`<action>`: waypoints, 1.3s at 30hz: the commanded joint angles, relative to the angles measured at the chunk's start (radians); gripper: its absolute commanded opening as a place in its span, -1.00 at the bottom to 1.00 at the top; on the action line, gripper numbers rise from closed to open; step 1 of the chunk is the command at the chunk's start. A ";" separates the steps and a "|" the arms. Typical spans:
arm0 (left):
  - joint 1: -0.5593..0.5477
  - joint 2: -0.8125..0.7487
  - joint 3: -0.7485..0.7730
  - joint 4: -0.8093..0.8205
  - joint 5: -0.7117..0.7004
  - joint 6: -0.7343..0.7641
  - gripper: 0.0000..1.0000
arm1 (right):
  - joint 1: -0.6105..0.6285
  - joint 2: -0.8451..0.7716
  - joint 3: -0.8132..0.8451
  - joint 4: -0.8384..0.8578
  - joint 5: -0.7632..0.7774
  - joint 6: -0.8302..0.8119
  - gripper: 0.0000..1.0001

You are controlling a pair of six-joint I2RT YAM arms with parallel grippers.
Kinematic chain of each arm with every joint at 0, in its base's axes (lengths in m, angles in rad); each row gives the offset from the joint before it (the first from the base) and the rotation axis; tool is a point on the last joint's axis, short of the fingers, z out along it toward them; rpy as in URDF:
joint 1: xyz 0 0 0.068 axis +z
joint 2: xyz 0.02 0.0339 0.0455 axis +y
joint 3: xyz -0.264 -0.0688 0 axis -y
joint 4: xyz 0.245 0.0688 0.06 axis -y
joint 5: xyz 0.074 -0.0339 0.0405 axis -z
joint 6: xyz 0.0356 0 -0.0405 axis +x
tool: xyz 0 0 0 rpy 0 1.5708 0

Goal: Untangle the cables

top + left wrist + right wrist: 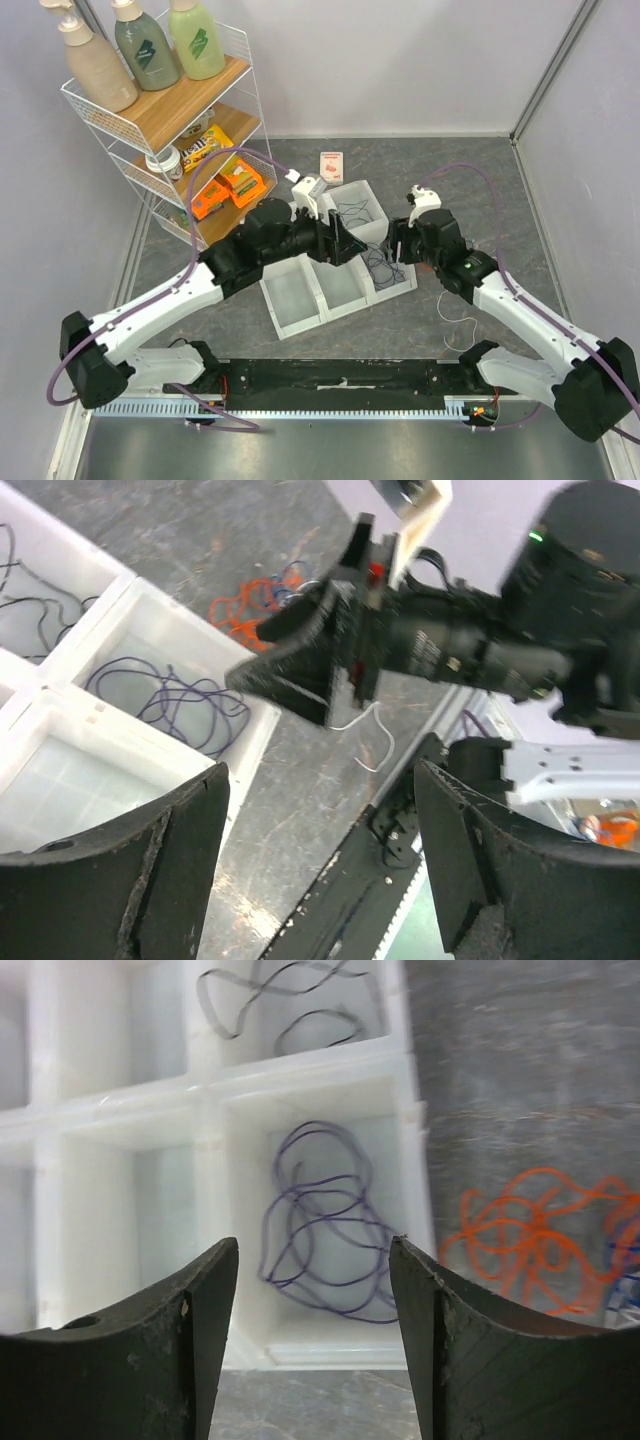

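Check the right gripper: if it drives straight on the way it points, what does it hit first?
Most likely the thin purple cable coiled in a compartment of the white plastic tray. It sits framed between the fingers of the open right gripper. How far off it is, the picture does not show.

Your left wrist view is coming through blurred, its edge cutting off the black cable (20, 598). The right wrist view is clipping the orange cable (535, 1245). Overhead, the left arm (200, 282) is hiding part of the tray (295, 297).

Three pump bottles (146, 45) on the far-left rack (100, 118); one purple cable (325, 1222), one orange cable (530, 1235), one white cable (386, 730).
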 commanded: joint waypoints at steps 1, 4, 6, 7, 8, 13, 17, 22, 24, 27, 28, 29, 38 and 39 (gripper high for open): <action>-0.002 -0.047 0.012 -0.012 0.120 0.040 0.62 | -0.082 0.027 0.046 -0.079 0.131 -0.026 0.38; -0.003 -0.004 0.114 -0.071 0.165 0.053 0.63 | -0.148 0.132 0.071 -0.030 0.072 -0.014 0.27; -0.005 0.045 0.226 -0.142 0.199 0.086 0.62 | -0.156 0.191 0.100 -0.036 0.138 -0.014 0.04; -0.003 0.073 0.274 -0.177 0.214 0.102 0.62 | -0.156 0.211 0.104 -0.030 0.195 -0.024 -0.12; -0.003 0.096 0.320 -0.202 0.222 0.125 0.62 | -0.156 0.229 0.105 -0.021 0.243 -0.037 -0.21; -0.003 0.200 0.461 -0.254 0.216 0.170 0.62 | -0.148 0.311 0.111 -0.026 0.116 -0.072 -0.43; 0.012 0.283 0.500 -0.231 0.237 0.178 0.61 | -0.118 0.210 0.020 0.045 -0.092 -0.008 -0.41; 0.024 0.300 0.474 -0.263 0.259 0.213 0.59 | -0.115 0.082 0.046 -0.088 0.144 0.015 -0.25; 0.024 0.266 0.411 -0.250 0.231 0.241 0.59 | -0.125 0.056 0.054 -0.163 0.299 0.055 0.01; 0.023 0.233 0.366 -0.274 0.184 0.273 0.59 | -0.148 0.059 0.036 -0.200 0.315 0.098 0.28; 0.018 0.226 0.365 -0.279 0.165 0.277 0.59 | -0.154 0.073 0.022 -0.197 0.299 0.112 0.32; 0.015 0.220 0.366 -0.280 0.168 0.277 0.59 | -0.161 0.088 0.008 -0.184 0.280 0.116 0.32; 0.009 0.197 0.352 -0.279 0.154 0.276 0.56 | -0.173 0.292 -0.011 -0.062 0.228 0.071 0.15; 0.007 0.200 0.352 -0.279 0.156 0.277 0.56 | -0.173 0.308 -0.011 -0.061 0.222 0.066 0.09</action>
